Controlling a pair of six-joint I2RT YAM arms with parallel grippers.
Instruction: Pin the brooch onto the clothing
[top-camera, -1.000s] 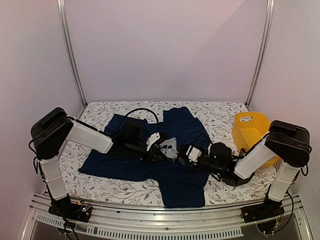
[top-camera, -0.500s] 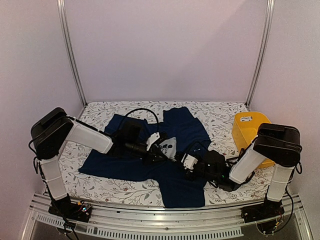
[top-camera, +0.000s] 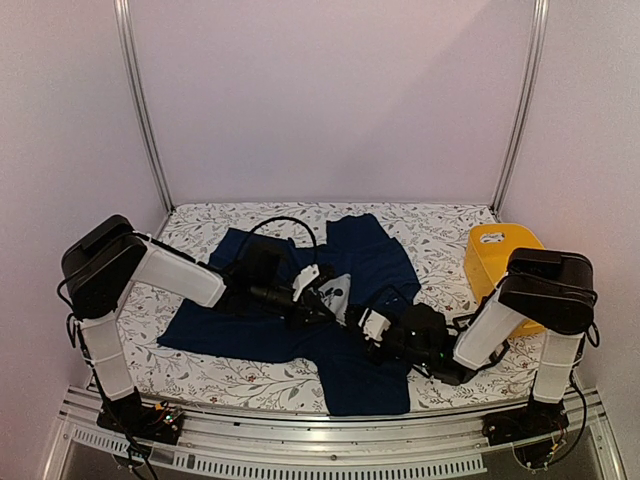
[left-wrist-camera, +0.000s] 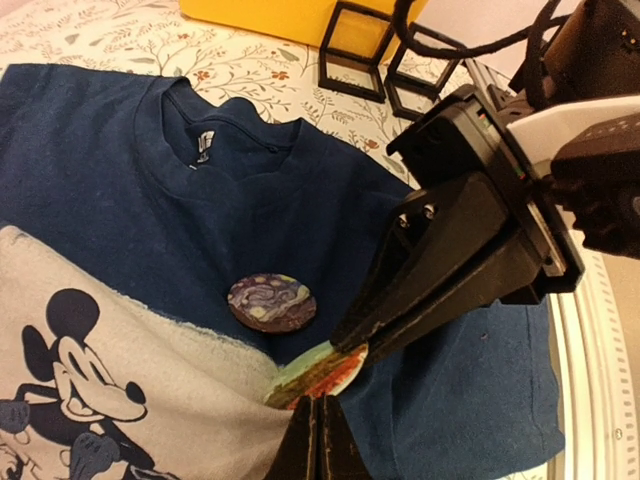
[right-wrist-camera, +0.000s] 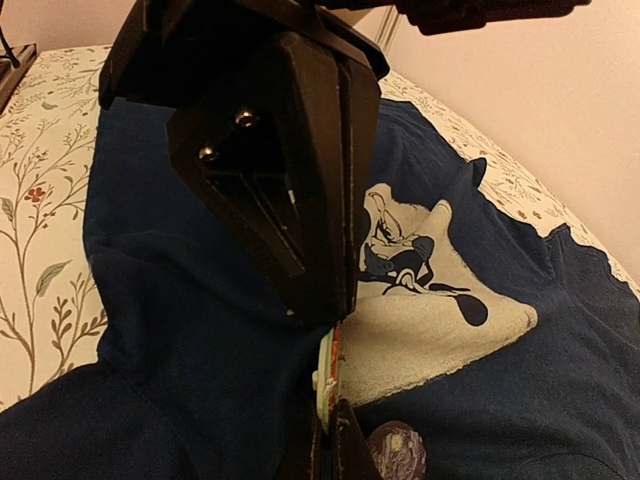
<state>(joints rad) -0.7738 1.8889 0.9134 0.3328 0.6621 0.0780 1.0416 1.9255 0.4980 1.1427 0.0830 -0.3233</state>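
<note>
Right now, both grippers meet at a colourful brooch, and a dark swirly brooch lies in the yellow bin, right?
Not quite. The dark swirly brooch lies on the navy T-shirt, below its collar, not in the yellow bin; the left wrist view shows it.

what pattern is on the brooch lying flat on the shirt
The flat brooch has dark purple-blue swirls with pale flecks; clearest in the left wrist view.

Robot test cell in a lab, aluminium frame posts, plain pale walls, floral-covered table
</note>
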